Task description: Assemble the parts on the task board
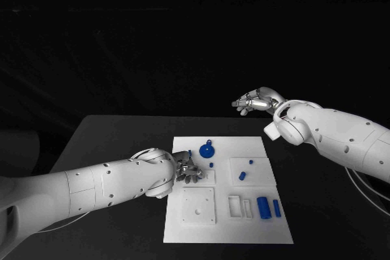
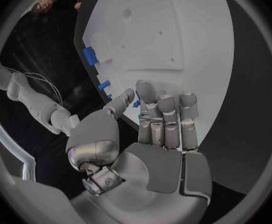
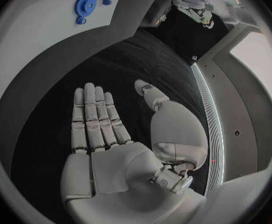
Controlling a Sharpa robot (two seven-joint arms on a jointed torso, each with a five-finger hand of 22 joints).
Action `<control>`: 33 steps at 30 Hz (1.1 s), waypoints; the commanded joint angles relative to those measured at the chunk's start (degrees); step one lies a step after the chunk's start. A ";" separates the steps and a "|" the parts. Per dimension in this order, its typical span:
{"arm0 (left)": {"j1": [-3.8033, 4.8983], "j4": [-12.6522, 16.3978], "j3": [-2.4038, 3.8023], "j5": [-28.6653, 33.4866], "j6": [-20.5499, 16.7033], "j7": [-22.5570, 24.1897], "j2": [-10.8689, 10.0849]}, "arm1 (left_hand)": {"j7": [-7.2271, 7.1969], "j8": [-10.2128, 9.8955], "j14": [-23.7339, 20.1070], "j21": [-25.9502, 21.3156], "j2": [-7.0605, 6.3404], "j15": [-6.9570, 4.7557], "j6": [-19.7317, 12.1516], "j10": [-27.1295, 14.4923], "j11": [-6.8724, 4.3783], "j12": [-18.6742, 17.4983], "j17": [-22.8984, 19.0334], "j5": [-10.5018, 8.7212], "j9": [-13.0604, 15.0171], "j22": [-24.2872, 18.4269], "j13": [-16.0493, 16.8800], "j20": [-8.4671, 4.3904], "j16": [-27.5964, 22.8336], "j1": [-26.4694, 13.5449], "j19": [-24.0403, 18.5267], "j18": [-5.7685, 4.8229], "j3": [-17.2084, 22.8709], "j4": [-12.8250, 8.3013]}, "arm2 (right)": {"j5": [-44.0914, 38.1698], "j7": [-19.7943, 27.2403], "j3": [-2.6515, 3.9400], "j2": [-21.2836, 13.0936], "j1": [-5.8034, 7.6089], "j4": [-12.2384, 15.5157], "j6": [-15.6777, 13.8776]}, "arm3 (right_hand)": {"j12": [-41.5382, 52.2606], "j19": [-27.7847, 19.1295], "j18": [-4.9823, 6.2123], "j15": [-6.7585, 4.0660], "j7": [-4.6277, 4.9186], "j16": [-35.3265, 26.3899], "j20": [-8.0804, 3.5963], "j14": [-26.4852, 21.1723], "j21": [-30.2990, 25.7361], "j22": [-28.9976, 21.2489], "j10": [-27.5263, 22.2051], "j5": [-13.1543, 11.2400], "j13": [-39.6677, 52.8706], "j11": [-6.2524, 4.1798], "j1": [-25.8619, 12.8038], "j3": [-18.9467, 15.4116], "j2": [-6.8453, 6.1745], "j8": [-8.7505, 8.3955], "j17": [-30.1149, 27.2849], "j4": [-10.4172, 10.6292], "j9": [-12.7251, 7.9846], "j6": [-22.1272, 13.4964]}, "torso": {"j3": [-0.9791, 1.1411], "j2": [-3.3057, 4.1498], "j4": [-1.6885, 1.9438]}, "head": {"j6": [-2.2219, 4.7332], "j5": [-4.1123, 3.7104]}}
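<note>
My left hand (image 1: 187, 172) hovers over the task board (image 1: 227, 226), fingers (image 2: 164, 114) curled, thumb close to the index fingertip, holding nothing; a small blue peg (image 1: 211, 164) sits just beyond their tips. My right hand (image 1: 256, 100) hangs well clear past the board's far edge, fingers (image 3: 92, 114) flat, empty. The blue gear (image 1: 207, 151) looks like light, rigid plastic, probably slick; I'd pinch its rim. I can read no writing anywhere.

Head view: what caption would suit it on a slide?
Left hand reaches over the white task board with blue parts; right hand hovers open beyond it.
</note>
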 commanded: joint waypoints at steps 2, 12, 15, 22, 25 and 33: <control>-0.02 -0.10 0.64 0.86 -0.55 0.67 0.13 | -0.18 -0.21 -0.19 -0.23 -3.15 -0.18 -0.40 0.02 -0.08 0.15 -0.13 -0.31 0.12 0.04 -0.14 -7.17 -0.07 -1.63 0.34 -0.20 -0.48 1.69 | -0.37 0.29 0.01 -0.05 -0.04 0.09 0.69 | 0.31 -0.19 0.69 0.08 0.15 0.09 0.16 -0.36 -0.33 0.10 -0.17 0.38 -0.07 0.10 -0.28 -0.26 0.27 0.31 -0.10 0.00 -0.08 -0.46 | 0.00 -0.01 0.08 | 0.03 -0.09; -0.04 0.19 1.53 2.15 -0.34 1.28 -0.10 | -0.15 -0.27 -0.73 -0.37 -6.91 -0.31 -0.96 -0.37 -0.07 0.48 -0.16 -0.24 0.89 0.50 -0.06 -7.38 0.32 -5.53 -0.22 -0.04 -4.78 4.20 | -0.37 0.29 0.01 -0.08 -0.07 0.03 0.70 | 0.33 -0.22 0.70 0.09 0.16 0.10 0.18 -0.38 -0.36 0.11 -0.18 0.39 -0.11 0.11 -0.27 -0.28 0.25 0.31 -0.11 -0.01 -0.10 -0.48 | 0.06 0.00 -0.01 | 0.12 -0.03; -0.05 0.24 1.72 2.25 -0.32 1.34 -0.21 | -0.16 -0.30 -0.77 -0.42 -7.07 -0.34 -1.00 -0.41 -0.08 0.48 -0.17 -0.24 0.92 0.51 -0.06 -7.43 0.33 -5.45 -0.26 0.02 -5.01 4.03 | -0.37 0.29 0.01 -0.11 -0.08 0.06 0.72 | 0.34 -0.25 0.70 0.10 0.16 0.11 0.19 -0.39 -0.39 0.11 -0.19 0.40 -0.13 0.11 -0.27 -0.28 0.24 0.31 -0.11 -0.02 -0.11 -0.49 | 0.07 0.00 0.05 | 0.10 -0.07; -0.07 0.26 2.64 2.46 -0.51 1.03 -0.60 | -0.14 -0.42 -0.91 -0.53 -5.86 -0.45 -1.14 -0.56 -0.08 0.50 -0.24 -0.24 1.03 0.54 -0.07 -7.48 0.33 -4.89 -0.32 0.08 -5.63 3.32 | -0.37 0.30 0.01 -0.21 -0.09 0.08 0.70 | 0.36 -0.28 0.70 0.10 0.17 0.12 0.20 -0.39 -0.42 0.11 -0.19 0.41 -0.16 0.12 -0.27 -0.29 0.25 0.31 -0.11 -0.02 -0.12 -0.50 | 0.06 0.00 0.04 | 0.14 -0.08; -0.07 0.25 3.42 2.46 -0.58 0.74 -0.96 | -0.07 -0.65 -0.97 -0.47 -0.70 -0.59 -1.40 -0.66 -0.07 0.57 -0.31 -0.04 1.03 0.75 -0.08 -7.53 0.38 -1.60 -0.38 0.09 -5.90 0.01 | -0.37 0.31 0.01 -0.24 -0.09 0.10 0.70 | 0.37 -0.29 0.70 0.11 0.17 0.12 0.21 -0.39 -0.43 0.11 -0.19 0.41 -0.18 0.12 -0.26 -0.29 0.26 0.31 -0.12 -0.03 -0.13 -0.50 | 0.05 0.00 0.06 | 0.17 -0.10; -0.06 0.64 4.88 3.30 0.02 1.02 -2.38 | 0.45 -2.10 -1.42 -1.71 7.13 -0.30 -1.96 -1.52 0.32 -0.24 -1.28 3.85 0.00 0.73 -1.06 -7.13 -0.59 7.27 -0.42 -0.67 -3.65 -5.70 | -0.37 0.34 0.01 -0.44 -0.10 0.05 0.65 | 0.39 -0.30 0.71 0.10 0.17 0.14 0.22 -0.39 -0.45 0.11 -0.19 0.42 -0.20 0.11 -0.24 -0.27 0.30 0.31 -0.12 -0.03 -0.14 -0.49 | 0.06 -0.03 0.07 | 0.41 -0.20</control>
